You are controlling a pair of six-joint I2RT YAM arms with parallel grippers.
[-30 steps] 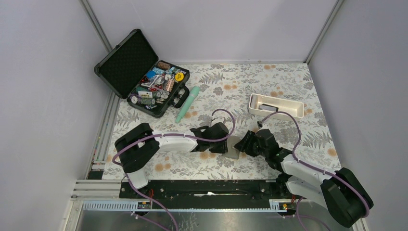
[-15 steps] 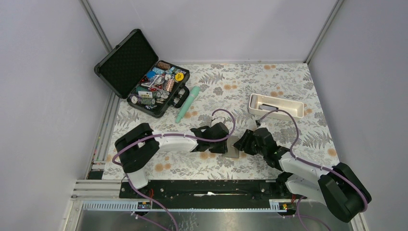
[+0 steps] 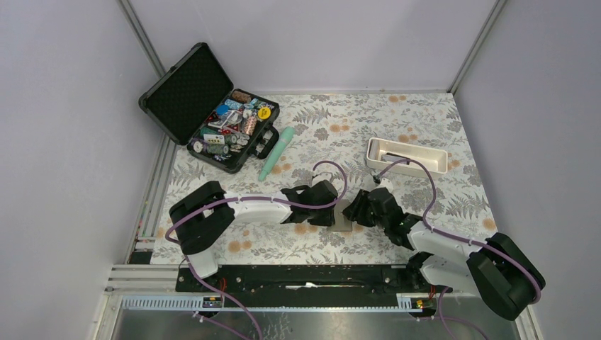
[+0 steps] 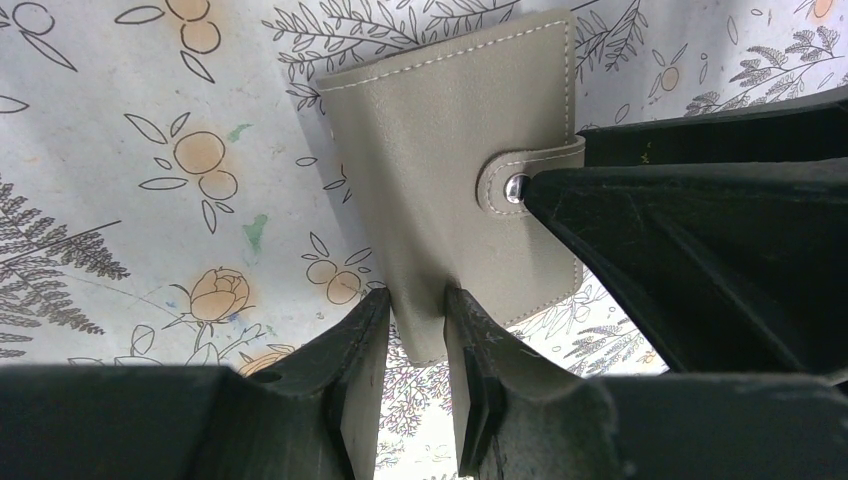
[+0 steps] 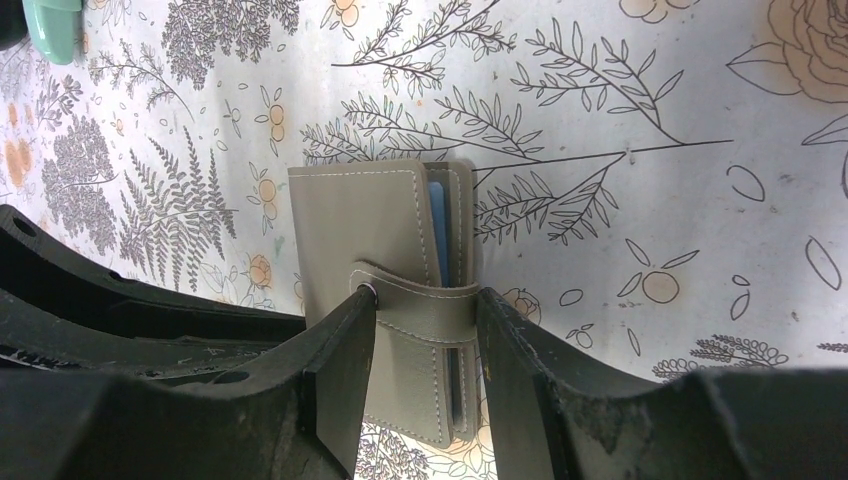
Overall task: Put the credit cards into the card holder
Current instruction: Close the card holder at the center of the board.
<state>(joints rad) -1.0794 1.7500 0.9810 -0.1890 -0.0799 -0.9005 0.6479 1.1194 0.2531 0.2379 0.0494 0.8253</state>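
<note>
Top external view: floral tablecloth [image 3: 425, 120], with both arms reaching in to its near middle.
Card holder [image 3: 343, 224]: grey-brown and lying between the two arms. The grippers meeting over it cover most of it, so only a strip shows.
Left gripper [image 3: 334, 212]: at the holder's 9 o'clock.
Right gripper [image 3: 353, 210]: at the holder's 3 o'clock.
Black case [image 3: 212, 113]: open and full of small items, at 10 o'clock of the holder and well apart from it.
Mint-green tube [image 3: 276, 152]: at 11 o'clock, just beside the case.
White tray [image 3: 406, 156]: at 2 o'clock, near the right arm's wrist.
Left wrist view: the holder is closed, with its snap strap [image 4: 520, 180] buttoned.
Left fingers [image 4: 365, 350]: clenched on the holder's edge at 6 o'clock, one on each face.
Obstruction: a black finger of the right gripper fills the picture from 3 to 5 o'clock. Its tip touches the snap and hides part of the holder's right edge.
Right wrist view: the holder lies at centre, with the strap wrapped round its open side.
Blue card [image 5: 438, 240]: a thin edge showing inside the holder's open side.
Right fingers [image 5: 345, 370]: grasping the strap, one at each end of it.
Obstruction: the left gripper's dark body at 8 o'clock covers the holder's lower left corner. The tube's tip shows at 11 o'clock.
</note>
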